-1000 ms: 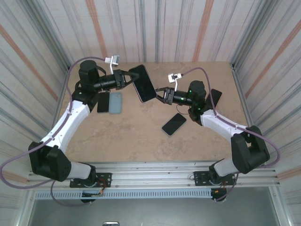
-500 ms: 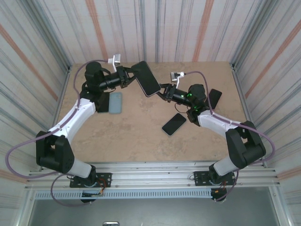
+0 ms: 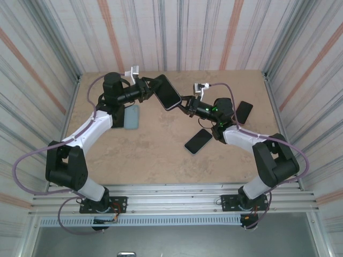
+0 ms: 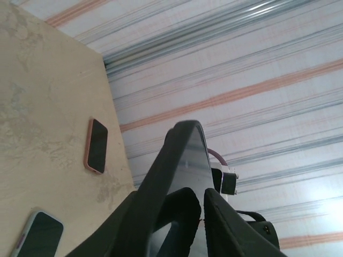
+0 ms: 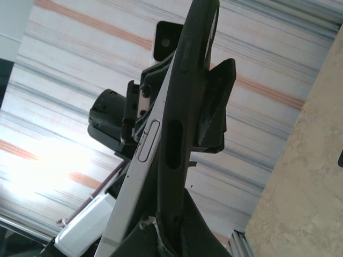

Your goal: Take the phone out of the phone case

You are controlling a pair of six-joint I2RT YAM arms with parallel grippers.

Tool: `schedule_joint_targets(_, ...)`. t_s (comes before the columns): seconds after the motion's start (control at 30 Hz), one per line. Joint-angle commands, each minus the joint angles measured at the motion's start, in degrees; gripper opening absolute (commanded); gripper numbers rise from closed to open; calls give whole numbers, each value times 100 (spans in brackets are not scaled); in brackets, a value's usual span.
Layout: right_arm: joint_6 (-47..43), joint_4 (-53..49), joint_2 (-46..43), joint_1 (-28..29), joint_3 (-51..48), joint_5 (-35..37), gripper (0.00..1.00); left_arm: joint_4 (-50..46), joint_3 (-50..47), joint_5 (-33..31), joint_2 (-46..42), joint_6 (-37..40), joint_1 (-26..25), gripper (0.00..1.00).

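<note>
Tan table, dark phone partly out of its phone case hung above the table's far middle, right gripper was clamped tight on its lower end, left gripper sat at its upper edge, jaws partly open, whether they were moving could not be told, spare handset lay flat nearby.

The table top is coloured pale beige, with a faint marbled mottling. The walls are clad in white corrugated sheet, lined with grey and banded with salmon-orange stripes. The left arm and the right arm are finished in white with black joints, and purple cables are attached to them. The phone is edged in silver-white and partly out of a black phone case. One black-screened handset is rimmed in pink, a second handset in a pale tone. A spare case is tinted pale blue-grey.
</note>
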Motion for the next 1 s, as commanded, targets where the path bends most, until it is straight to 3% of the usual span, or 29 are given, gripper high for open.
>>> schedule_joint_targets(0.0,159,501,32,-11,16,36,1,166,16,-77,21,45,19,48)
schedule_joint_targets(0.2,79,510,124,-45,13,247,0,-219,7,-359,-145,327,14,70)
schedule_joint_targets(0.37,-86,529,133,-72,19,501,0,-397,-274,-813,-505,360,-25,75)
schedule_joint_targets(0.57,-355,518,101,-79,-39,1147,0,-170,-868,-1322,-999,37,-284,76)
schedule_joint_targets(0.83,-1392,-98,-114,195,-16,2161,0,426,-1722,-2648,-1742,-995,-1203,73)
schedule_joint_targets(0.97,-1941,-349,-230,399,-47,2685,0,430,-1811,-3353,-1977,-1054,-1748,69)
